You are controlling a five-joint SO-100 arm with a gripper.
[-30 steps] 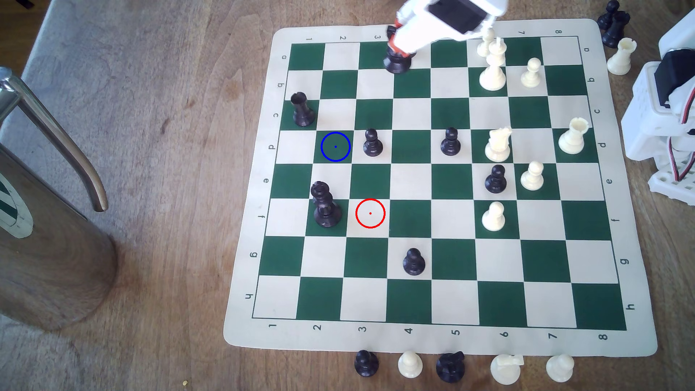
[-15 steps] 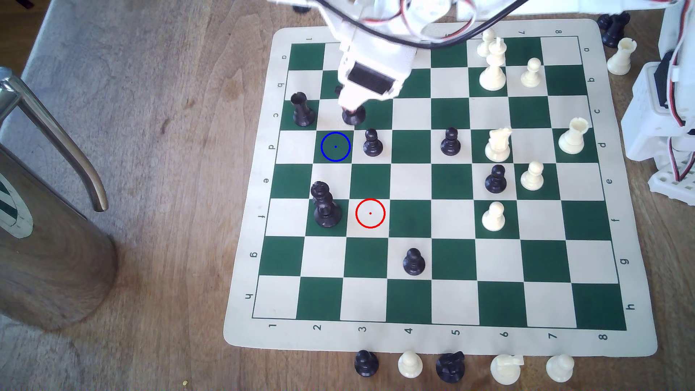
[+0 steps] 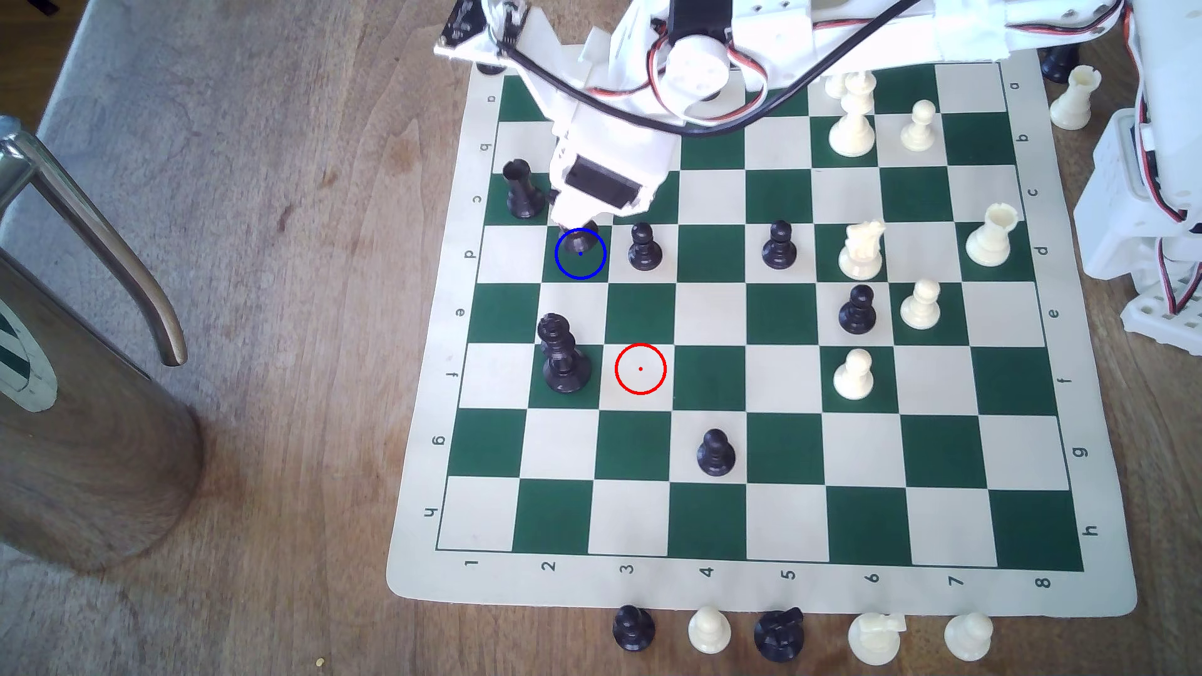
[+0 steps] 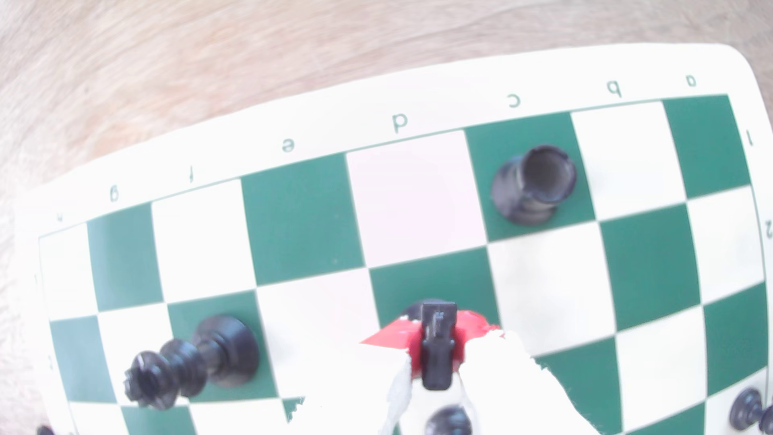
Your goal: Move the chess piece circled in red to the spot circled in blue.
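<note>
The claw (image 3: 577,235) is clamped on the black knight (image 4: 436,351), whose base sits inside the blue-circled square (image 3: 581,255), upper-middle left of the exterior frame — placement step. Next, I judge: settle it flat, release, lift clear of the neighbouring pawn (image 3: 644,247).

Worn wooden tabletop (image 3: 293,195), daylight glare, metal jug (image 3: 78,390) at the exterior view's left
</note>
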